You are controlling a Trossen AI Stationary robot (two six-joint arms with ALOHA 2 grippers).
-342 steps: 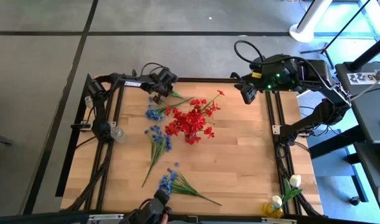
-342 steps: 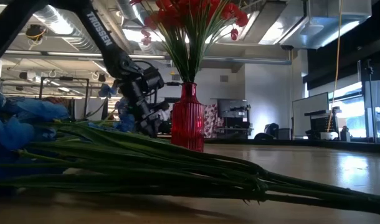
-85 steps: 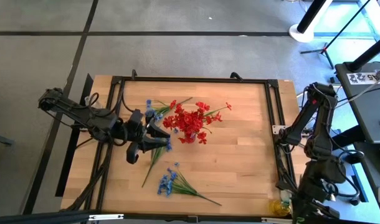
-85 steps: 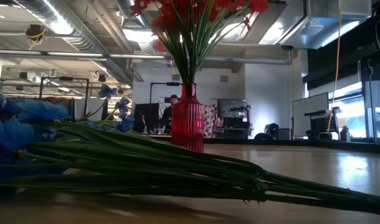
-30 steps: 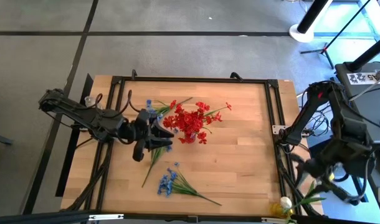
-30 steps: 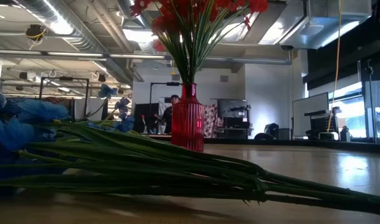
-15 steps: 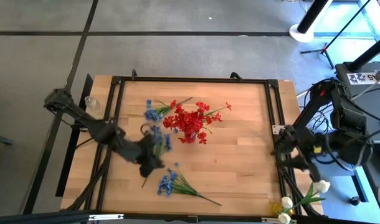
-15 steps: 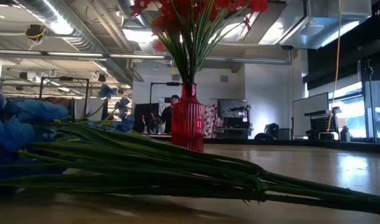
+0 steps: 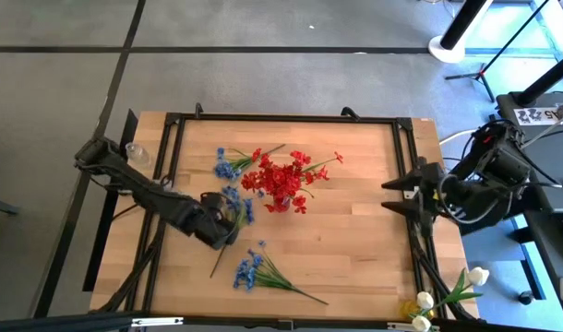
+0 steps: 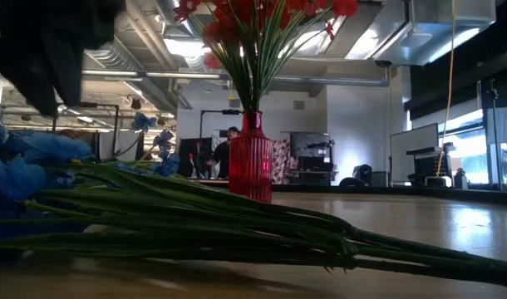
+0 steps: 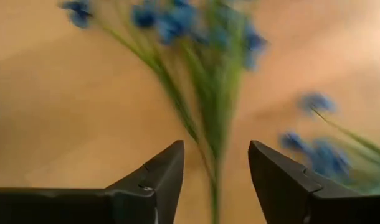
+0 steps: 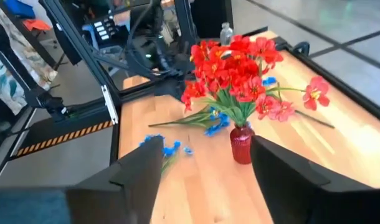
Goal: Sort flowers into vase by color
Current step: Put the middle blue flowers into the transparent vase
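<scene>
My left gripper [image 11: 215,171] hangs spread over a blue sprig [image 9: 230,219] lying flat on the wooden table [image 9: 355,221], its thin stem running between my fingers, though the blur leaves me unsure whether I touch it. I judge it light, limp and slippery, so low on the stem is the place to pinch. My right gripper [image 12: 205,168] stands open at the table's edge, facing the red vase [image 12: 241,142]. Behind lies an open workshop.
</scene>
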